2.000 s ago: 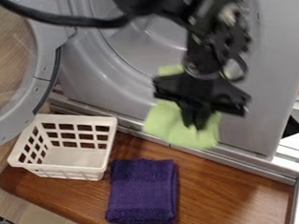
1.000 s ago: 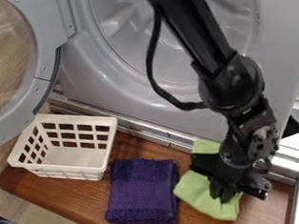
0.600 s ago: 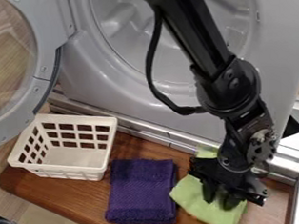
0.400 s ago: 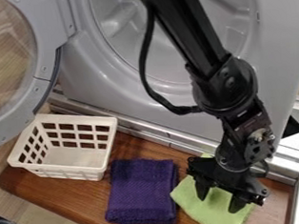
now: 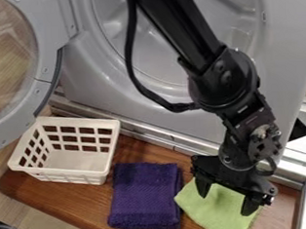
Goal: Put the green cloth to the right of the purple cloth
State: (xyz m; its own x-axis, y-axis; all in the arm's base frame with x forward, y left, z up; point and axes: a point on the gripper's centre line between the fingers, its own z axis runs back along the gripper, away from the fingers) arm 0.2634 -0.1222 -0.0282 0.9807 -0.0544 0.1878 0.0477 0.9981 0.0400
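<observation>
The gripper (image 5: 224, 200) is open over the green cloth (image 5: 217, 212), its two fingers spread wide apart above the cloth's upper part. The green cloth lies flat on the wooden board, directly to the right of the purple cloth (image 5: 146, 197), with its left corner close against the purple edge. Part of the green cloth's upper side is hidden by the gripper. The purple cloth lies folded on the board.
A white plastic basket (image 5: 68, 174) stands left of the purple cloth on the wooden board (image 5: 63, 202). Behind is the grey machine front (image 5: 82, 81) with its round opening, and its open door (image 5: 42, 74) is at the left.
The gripper has come down from in front of the machine with the green cloth, and the cloth was laid on the board. The fingers then opened, letting it go, and the gripper rose slightly.
</observation>
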